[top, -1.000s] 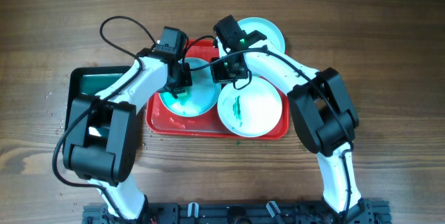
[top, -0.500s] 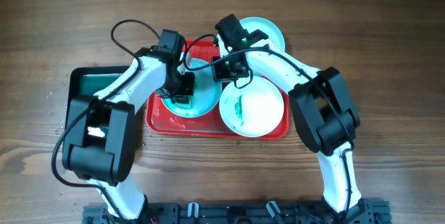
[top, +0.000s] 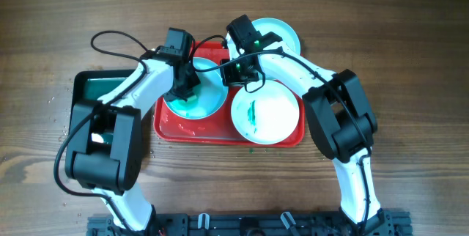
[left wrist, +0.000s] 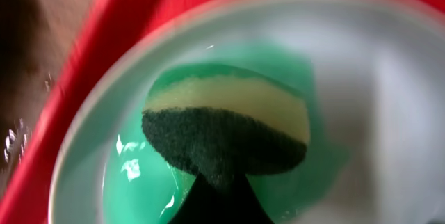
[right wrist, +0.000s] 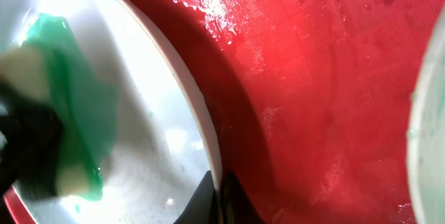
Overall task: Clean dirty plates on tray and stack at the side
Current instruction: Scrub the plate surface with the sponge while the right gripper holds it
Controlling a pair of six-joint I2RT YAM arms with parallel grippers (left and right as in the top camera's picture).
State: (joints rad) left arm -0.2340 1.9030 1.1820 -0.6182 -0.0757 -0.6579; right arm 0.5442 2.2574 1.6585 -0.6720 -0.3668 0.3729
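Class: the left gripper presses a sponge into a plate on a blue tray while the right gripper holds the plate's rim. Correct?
No. The tray is red, not blue, per the overhead view. The left gripper does press a sponge into the plate while the right gripper holds its rim.

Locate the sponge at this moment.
Overhead, the sponge sits under the left gripper on the left plate, at the left end of the red tray.
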